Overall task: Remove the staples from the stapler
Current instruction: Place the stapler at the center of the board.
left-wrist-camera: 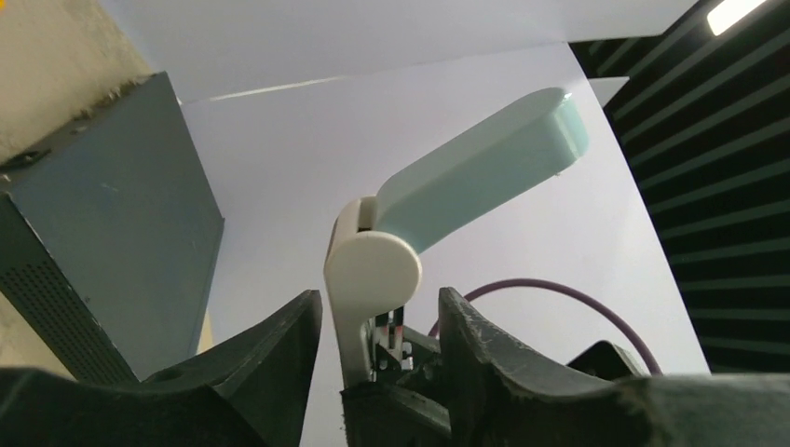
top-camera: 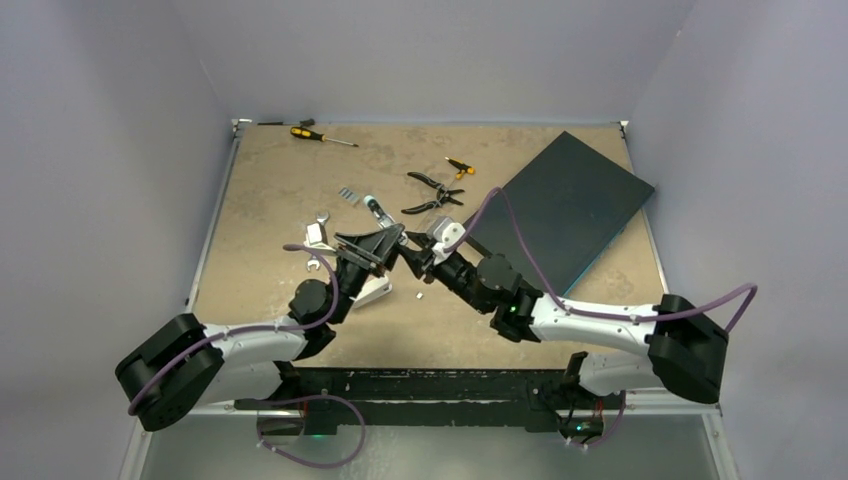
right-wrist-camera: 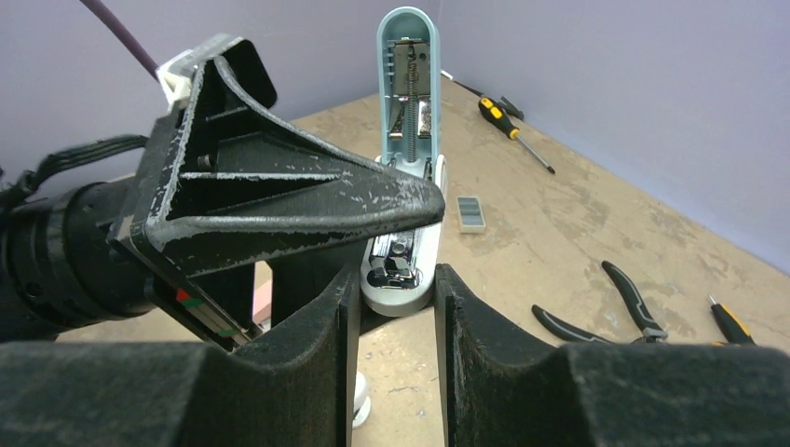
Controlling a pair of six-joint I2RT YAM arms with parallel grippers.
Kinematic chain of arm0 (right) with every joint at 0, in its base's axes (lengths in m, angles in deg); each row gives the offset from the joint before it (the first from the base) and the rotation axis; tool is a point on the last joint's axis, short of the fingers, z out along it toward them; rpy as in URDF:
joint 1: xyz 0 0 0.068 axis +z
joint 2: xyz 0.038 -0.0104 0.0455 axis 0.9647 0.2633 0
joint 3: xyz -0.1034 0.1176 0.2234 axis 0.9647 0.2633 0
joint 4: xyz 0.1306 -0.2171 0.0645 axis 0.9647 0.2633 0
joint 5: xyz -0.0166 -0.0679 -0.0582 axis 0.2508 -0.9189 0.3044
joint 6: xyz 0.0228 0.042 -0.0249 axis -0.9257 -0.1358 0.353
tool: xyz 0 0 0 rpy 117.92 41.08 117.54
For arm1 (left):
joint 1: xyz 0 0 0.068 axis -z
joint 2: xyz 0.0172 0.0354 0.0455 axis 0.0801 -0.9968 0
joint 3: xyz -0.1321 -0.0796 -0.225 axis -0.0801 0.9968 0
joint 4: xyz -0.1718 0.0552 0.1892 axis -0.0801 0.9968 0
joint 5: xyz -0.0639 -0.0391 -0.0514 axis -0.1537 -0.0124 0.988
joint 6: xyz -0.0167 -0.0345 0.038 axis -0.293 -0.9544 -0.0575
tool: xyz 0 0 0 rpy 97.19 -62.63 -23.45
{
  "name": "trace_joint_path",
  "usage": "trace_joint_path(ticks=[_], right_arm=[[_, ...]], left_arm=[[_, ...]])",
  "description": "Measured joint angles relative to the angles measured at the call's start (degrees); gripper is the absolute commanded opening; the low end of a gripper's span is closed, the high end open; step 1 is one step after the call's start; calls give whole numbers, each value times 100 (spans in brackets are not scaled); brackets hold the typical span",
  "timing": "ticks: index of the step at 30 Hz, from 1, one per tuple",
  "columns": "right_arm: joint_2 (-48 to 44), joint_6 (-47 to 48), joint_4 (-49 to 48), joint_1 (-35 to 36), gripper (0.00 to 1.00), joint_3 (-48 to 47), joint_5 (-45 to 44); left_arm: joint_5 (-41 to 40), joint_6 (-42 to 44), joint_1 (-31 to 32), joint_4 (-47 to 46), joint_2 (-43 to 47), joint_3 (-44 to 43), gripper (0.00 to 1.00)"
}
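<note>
Tan table (top-camera: 300, 170), lilac walls: near me, at 6 o'clock in its own view, the right gripper (right-wrist-camera: 396, 279) pinches the stapler (right-wrist-camera: 407, 112) by its base, lid swung upright to bare the magazine. The left gripper (left-wrist-camera: 380, 296) straddles the hinge with daylight beside one finger, so I judge it loose. Seen from above, staples (top-camera: 347, 193) lie at the stapler's 11 o'clock; the left finger hides the magazine, so I can't tell if any sit inside.

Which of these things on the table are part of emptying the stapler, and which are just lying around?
Part of the job:
- stapler, lid swung open
- staples, a loose strip

Just lying about:
- large screwdriver
- small screwdriver
- pliers
- dark flat box
</note>
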Motion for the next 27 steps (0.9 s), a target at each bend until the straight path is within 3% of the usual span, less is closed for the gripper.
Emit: trace_joint_path(ticks=[3, 8, 14, 21, 23, 24, 27], right_arm=[[-175, 0, 52, 0, 0, 52, 103], [-654, -24, 186, 0, 0, 271, 258], [-1150, -125, 525, 0, 0, 546, 507], [-1259, -212, 774, -7, 0, 621, 577], [-1259, -234, 802, -11, 0, 632, 566], [-1259, -238, 813, -11, 4, 636, 557], [-1257, -254, 824, -33, 38, 636, 529]], left_arm=[[170, 63, 44, 22, 20, 0, 56], [284, 129, 68, 105, 66, 0, 47], [256, 238, 70, 162, 175, 0, 43], [271, 361, 72, 295, 177, -7, 4], [282, 363, 72, 361, 166, -15, 0], [286, 365, 72, 398, 166, -22, 0], [308, 442, 72, 577, 186, -111, 0]])
